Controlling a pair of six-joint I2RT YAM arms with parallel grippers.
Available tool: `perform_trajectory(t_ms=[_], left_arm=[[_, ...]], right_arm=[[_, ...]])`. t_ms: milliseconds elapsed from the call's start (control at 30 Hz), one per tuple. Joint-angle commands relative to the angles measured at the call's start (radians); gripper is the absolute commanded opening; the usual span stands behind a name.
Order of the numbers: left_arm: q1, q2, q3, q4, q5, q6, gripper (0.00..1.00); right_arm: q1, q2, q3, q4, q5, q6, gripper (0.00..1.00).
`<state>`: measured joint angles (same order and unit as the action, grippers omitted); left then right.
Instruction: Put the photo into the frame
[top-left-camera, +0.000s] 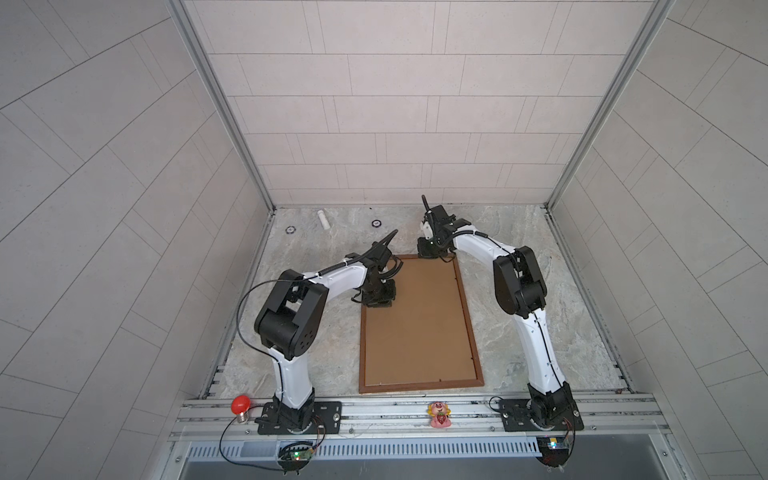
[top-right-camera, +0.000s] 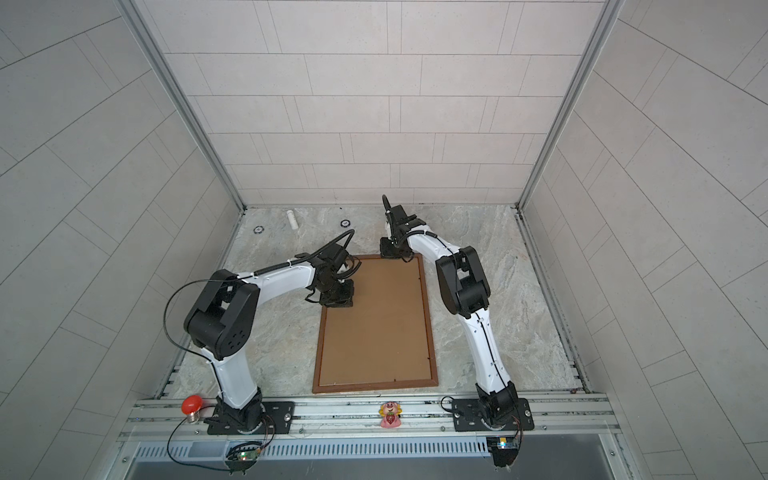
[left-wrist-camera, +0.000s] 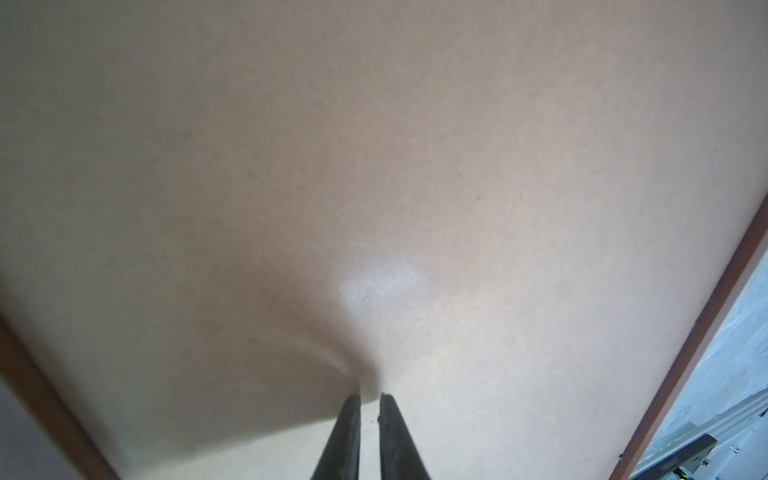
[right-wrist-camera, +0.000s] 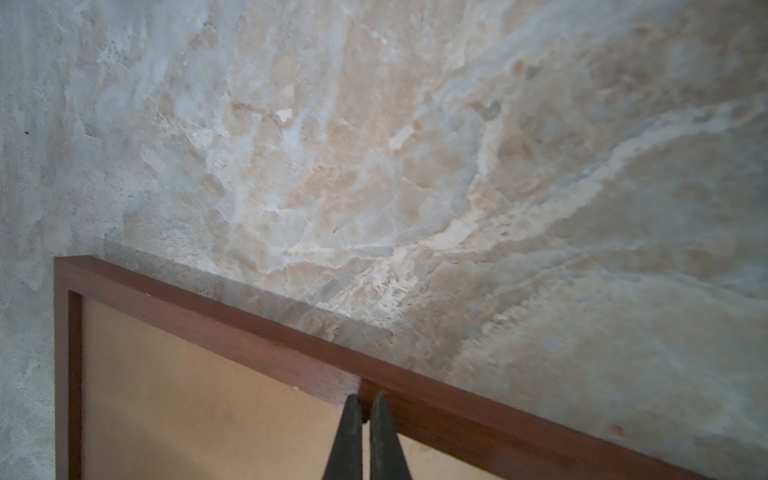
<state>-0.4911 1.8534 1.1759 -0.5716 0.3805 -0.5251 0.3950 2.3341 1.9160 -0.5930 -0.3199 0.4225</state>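
The frame lies flat in the middle of the table, thin dark-brown rails around a plain brown backing board. The photo is hidden. My left gripper points down at the board near the frame's far left corner, under its wrist in both top views. Its fingers stand a narrow gap apart with nothing between them. My right gripper is shut, its tips on the inner edge of the frame's far rail, seen in a top view at the far end.
A white cylinder and two small black rings lie at the back left of the marble table. A red bulb and a pink toy sit on the front rail. Tiled walls enclose three sides.
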Motion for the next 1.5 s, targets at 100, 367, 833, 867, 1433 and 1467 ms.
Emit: perform_trajectory(t_ms=[100,367,833,867,1433,1467], left_arm=[[-0.005,-0.001,-0.007,-0.001,-0.013,-0.004,0.16],[-0.006,0.009,-0.007,-0.002,-0.029,-0.009,0.17],[-0.007,0.004,-0.009,0.001,-0.025,-0.008,0.16],[-0.008,0.004,-0.008,0.001,-0.024,-0.008,0.16],[-0.007,0.009,-0.005,-0.001,-0.019,-0.005,0.16],[-0.006,0.009,-0.005,-0.001,-0.02,-0.006,0.16]], right_arm=[[0.01,-0.006,-0.081,-0.129,0.068,-0.013,0.0],[0.013,-0.006,-0.09,-0.119,0.055,-0.014,0.0],[0.011,0.042,0.192,-0.21,0.067,-0.032,0.0],[0.011,0.055,0.209,-0.219,0.066,-0.033,0.0],[0.018,0.112,0.245,-0.248,0.055,-0.039,0.0],[0.019,0.113,0.247,-0.248,0.054,-0.038,0.0]])
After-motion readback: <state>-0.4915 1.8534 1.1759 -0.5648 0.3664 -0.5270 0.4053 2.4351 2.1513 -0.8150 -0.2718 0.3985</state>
